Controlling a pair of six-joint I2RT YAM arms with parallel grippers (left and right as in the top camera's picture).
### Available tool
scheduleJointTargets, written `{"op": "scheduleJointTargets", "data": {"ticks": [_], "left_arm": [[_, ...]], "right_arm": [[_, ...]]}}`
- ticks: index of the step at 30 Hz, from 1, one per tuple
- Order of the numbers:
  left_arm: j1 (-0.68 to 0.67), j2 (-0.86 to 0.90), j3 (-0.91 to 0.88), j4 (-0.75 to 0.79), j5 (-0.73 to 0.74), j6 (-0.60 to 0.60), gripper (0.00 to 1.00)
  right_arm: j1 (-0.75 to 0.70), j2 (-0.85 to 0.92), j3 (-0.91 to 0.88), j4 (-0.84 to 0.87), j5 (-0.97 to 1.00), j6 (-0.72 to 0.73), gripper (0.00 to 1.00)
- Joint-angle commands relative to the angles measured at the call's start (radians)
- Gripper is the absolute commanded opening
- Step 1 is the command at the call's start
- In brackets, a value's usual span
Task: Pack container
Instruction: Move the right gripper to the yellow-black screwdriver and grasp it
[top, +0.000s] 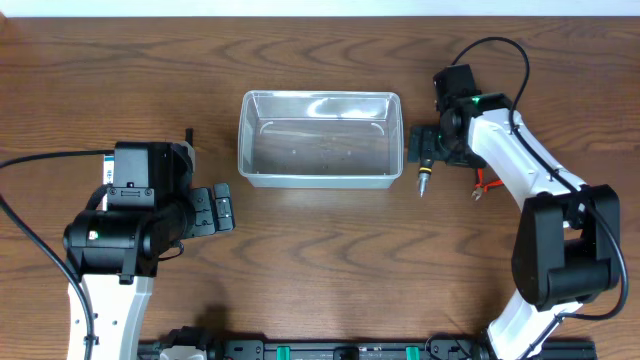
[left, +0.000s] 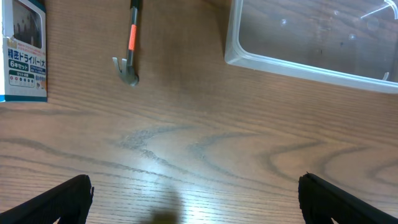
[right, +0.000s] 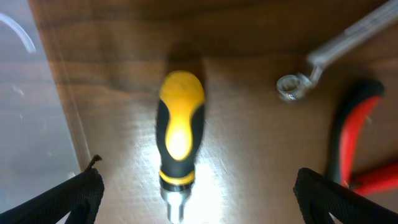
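Observation:
The clear plastic container (top: 246, 140) stands empty at the table's middle; its corner shows in the left wrist view (left: 249, 59) and its wall in the right wrist view (right: 37, 112). My right gripper (top: 420, 148) is open just right of the container, straddling a yellow-and-black screwdriver (right: 180, 134) that lies on the table between the fingers (right: 199, 196). The screwdriver's end shows in the overhead view (top: 422, 183). My left gripper (top: 222, 210) is open and empty (left: 196, 199) over bare table, left of and nearer than the container.
A small hammer with an orange-black handle (left: 130, 46) and a blue-white box (left: 23, 53) lie left of the container. A silver wrench (right: 323, 56) and red-handled pliers (right: 360, 143) lie right of the screwdriver; the pliers also show overhead (top: 485, 182).

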Motion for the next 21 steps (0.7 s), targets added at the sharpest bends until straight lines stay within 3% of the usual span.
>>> {"op": "scheduleJointTargets", "data": {"ticks": [1,21], "left_arm": [[0.0,-0.008,0.018,-0.003,0.01,-0.009,0.98],[0.0,-0.008,0.018,-0.003,0.01,-0.009,0.98]], "right_arm": [[0.01,0.046,0.017,0.02,-0.037,-0.014,0.99],[0.008,0.162,0.017,0.058,-0.103,-0.025,0.99]]}}
